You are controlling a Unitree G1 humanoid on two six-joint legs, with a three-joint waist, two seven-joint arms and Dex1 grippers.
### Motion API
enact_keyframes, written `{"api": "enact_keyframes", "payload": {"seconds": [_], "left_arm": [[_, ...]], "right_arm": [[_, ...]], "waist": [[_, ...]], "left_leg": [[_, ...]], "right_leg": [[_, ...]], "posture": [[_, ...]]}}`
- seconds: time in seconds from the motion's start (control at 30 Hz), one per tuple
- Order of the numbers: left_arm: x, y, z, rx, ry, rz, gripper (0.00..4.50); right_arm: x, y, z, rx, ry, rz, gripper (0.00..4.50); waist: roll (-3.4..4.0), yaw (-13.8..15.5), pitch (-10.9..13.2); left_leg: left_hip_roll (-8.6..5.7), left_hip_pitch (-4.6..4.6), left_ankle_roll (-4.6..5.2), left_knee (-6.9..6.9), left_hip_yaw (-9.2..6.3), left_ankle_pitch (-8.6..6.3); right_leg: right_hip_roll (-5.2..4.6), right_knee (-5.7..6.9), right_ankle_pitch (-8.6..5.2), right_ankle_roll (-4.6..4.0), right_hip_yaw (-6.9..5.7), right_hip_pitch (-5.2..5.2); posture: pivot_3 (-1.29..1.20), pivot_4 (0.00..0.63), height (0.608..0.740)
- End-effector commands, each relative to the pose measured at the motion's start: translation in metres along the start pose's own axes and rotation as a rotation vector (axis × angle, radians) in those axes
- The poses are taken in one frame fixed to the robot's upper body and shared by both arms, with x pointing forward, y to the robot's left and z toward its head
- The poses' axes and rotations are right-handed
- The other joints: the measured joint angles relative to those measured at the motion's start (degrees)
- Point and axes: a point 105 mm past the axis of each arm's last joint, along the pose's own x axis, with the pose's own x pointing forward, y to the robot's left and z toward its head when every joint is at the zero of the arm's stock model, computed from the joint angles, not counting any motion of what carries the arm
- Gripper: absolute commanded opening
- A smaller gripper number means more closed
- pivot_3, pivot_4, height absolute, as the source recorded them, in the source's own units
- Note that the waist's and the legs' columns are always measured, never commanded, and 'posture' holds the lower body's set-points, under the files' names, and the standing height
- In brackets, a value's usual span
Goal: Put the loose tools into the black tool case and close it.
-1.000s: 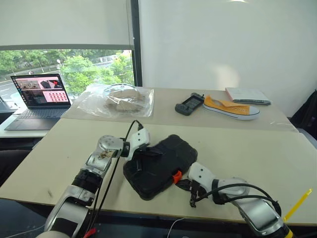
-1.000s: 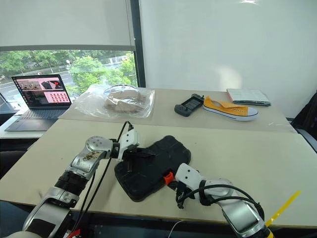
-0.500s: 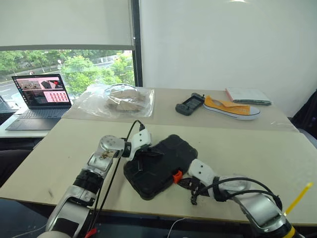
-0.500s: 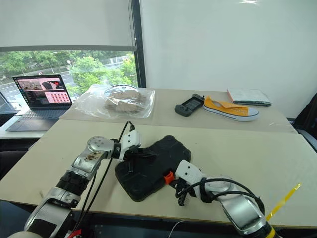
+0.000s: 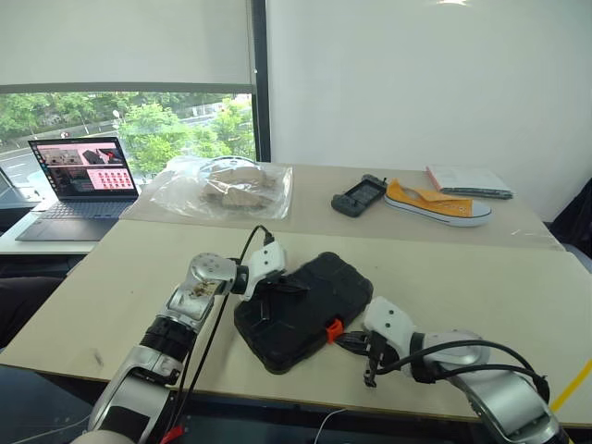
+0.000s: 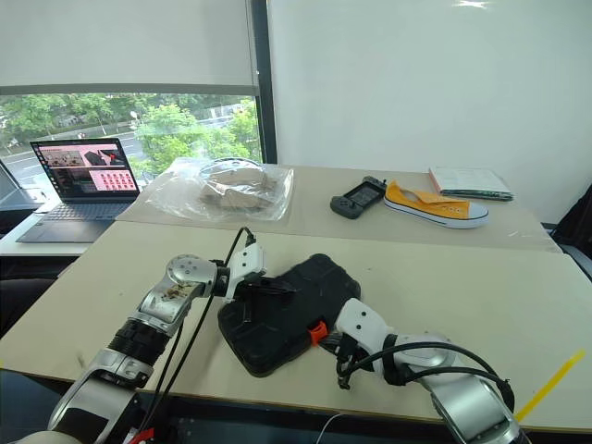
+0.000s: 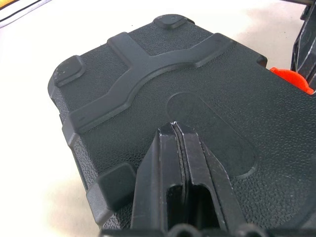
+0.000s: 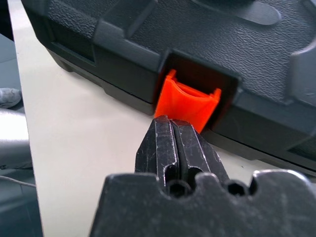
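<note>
case (image 5: 303, 310): shut, near front tabletop edge, no readable writing
left gripper (image 7: 174, 129): jaws together, on lid
right gripper (image 8: 172, 124): jaws together, at orange latch (image 8: 187, 102)

An office-like room: plain beige desk (image 5: 481, 277) set against a bare white wall, an open laptop (image 5: 79, 180) at the desk's far left by a window (image 5: 129, 120) with a roller blind, trees and a road outside.

The black tool case (image 5: 302, 309) lies flat and closed on the tabletop (image 5: 481, 277) near its front edge, turned at a slant. Its lid is textured plastic with rounded corners and raised ribs (a shallow oval recess sits mid-lid). A small orange latch (image 8: 190, 101) sits in a notch on its front side.
</note>
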Motion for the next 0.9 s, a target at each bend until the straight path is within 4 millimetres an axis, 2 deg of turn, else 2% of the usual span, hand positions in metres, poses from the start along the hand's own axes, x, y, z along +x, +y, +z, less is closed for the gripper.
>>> {"api": "enact_keyframes", "payload": {"seconds": [0.03,0.27,0.47,0.6,0.67,0.73,0.77,0.8,0.83,0.87,0.9], "left_arm": [[0.012,-0.029,-0.053,-0.137,0.170,-0.099,0.03],[0.011,-0.031,-0.055,-0.151,0.176,-0.102,0.03],[0.009,-0.036,-0.061,-0.161,0.189,-0.107,0.03],[-0.002,-0.029,-0.050,-0.132,0.065,-0.042,0.03],[-0.017,-0.019,-0.036,-0.118,-0.057,0.040,0.03],[-0.041,-0.015,-0.022,-0.087,-0.173,0.092,0.54],[-0.057,-0.013,-0.019,-0.072,-0.198,0.128,0.78],[-0.075,-0.012,-0.018,-0.073,-0.209,0.157,0.85],[-0.089,-0.011,-0.019,-0.068,-0.204,0.188,1.50],[-0.101,-0.010,-0.021,-0.050,-0.186,0.220,1.58],[-0.115,-0.009,-0.027,-0.053,-0.154,0.255,1.86]], "right_arm": [[0.004,-0.007,0.015,-0.050,-0.054,-0.028,0.00],[0.011,-0.015,0.024,-0.068,-0.100,-0.052,0.00],[0.010,-0.013,0.029,-0.079,-0.123,-0.045,0.00],[0.001,-0.007,0.020,-0.058,-0.107,-0.038,0.00],[-0.010,-0.006,0.014,-0.030,-0.117,-0.054,0.00],[-0.026,-0.006,0.012,0.015,-0.181,-0.085,0.59],[-0.037,-0.003,0.004,0.010,-0.175,-0.085,0.86],[-0.048,-0.004,-0.003,0.004,-0.176,-0.101,0.91],[-0.058,-0.005,-0.008,0.006,-0.178,-0.118,1.54],[-0.066,-0.007,-0.013,0.004,-0.184,-0.144,1.65],[-0.075,-0.010,-0.017,-0.015,-0.193,-0.167,1.97]], "waist": [[-0.01,-0.1,0.0],[-0.02,-0.3,0.0],[-0.02,-0.5,0.0],[0.00,-0.6,0.0],[0.08,-0.7,0.0],[0.12,-0.9,0.0],[0.12,-0.9,0.0],[0.12,-1.1,0.0],[0.12,-1.2,0.0],[0.13,-1.3,0.0],[0.13,-1.4,0.2]], "left_leg": [[0.00,0.01,0.00,0.00,0.00,0.00],[0.03,-0.01,-0.01,0.00,-0.01,0.01],[0.04,0.00,-0.03,0.00,-0.02,0.01],[0.05,-0.01,-0.03,-0.04,-0.02,0.01],[0.04,-0.02,-0.04,-0.18,0.00,0.00],[0.02,0.00,-0.14,-0.62,0.01,0.07],[0.02,0.02,-0.25,-0.90,0.01,0.14],[0.03,0.02,-0.26,-0.93,0.00,0.14],[0.10,-0.01,-0.79,-0.97,0.00,0.45],[0.13,0.00,-0.84,-0.97,0.01,0.46],[0.16,-0.01,-0.91,-1.02,0.01,0.42]], "right_leg": [[-0.01,0.01,0.00,0.00,0.01,0.00],[-0.20,0.00,0.01,-0.01,0.00,-0.02],[-0.27,0.00,0.01,-0.03,0.00,-0.03],[-0.29,-0.01,0.02,-0.01,0.01,-0.06],[-0.36,-0.03,0.02,0.00,0.01,-0.11],[-0.38,-0.33,0.04,0.02,0.00,-0.13],[-0.32,-0.55,0.06,0.02,-0.02,-0.12],[-0.29,-0.58,0.05,0.02,-0.02,-0.13],[-0.11,-0.59,0.13,-0.21,-0.03,-0.16],[0.01,-0.60,0.11,-0.27,-0.01,-0.16],[0.09,-0.62,0.06,-0.31,-0.01,-0.21]], "posture": [[0.00,0.150,0.740],[0.00,0.150,0.740],[0.00,0.150,0.740],[0.00,0.150,0.740],[0.00,0.150,0.740],[0.00,0.150,0.740],[0.00,0.150,0.740],[0.00,0.150,0.740],[0.00,0.150,0.740],[0.00,0.150,0.740],[0.00,0.150,0.740]]}}
